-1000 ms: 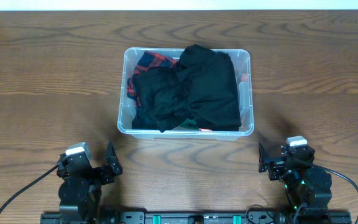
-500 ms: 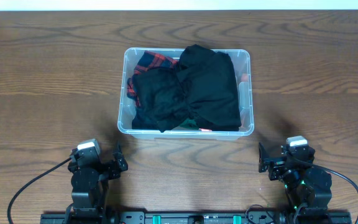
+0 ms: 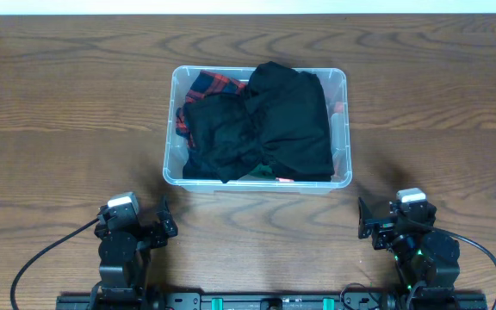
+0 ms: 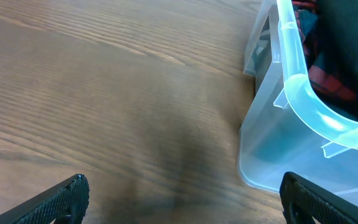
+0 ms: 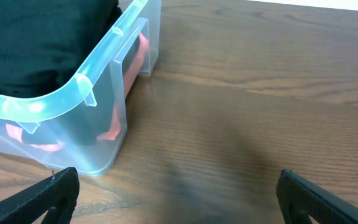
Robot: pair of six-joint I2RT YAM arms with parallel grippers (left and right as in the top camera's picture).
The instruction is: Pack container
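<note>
The clear plastic container (image 3: 341,129) stands mid-table, filled with black clothing (image 3: 265,125) and a red plaid garment (image 3: 209,86). Its corner shows in the left wrist view (image 4: 303,106) and in the right wrist view (image 5: 92,106). My left gripper (image 3: 160,226) rests near the front edge, left of the container; its fingers are wide apart and empty in the left wrist view (image 4: 182,199). My right gripper (image 3: 364,222) rests near the front edge at the right, open and empty in the right wrist view (image 5: 179,193).
The dark wooden table (image 3: 58,112) spreads around the container on all sides. A pale strip (image 3: 248,5) runs along the far edge. The arm bases sit on a rail (image 3: 265,301) at the front.
The left arm shifted a little to the right one second ago and has held still since. The right arm and the container have not moved.
</note>
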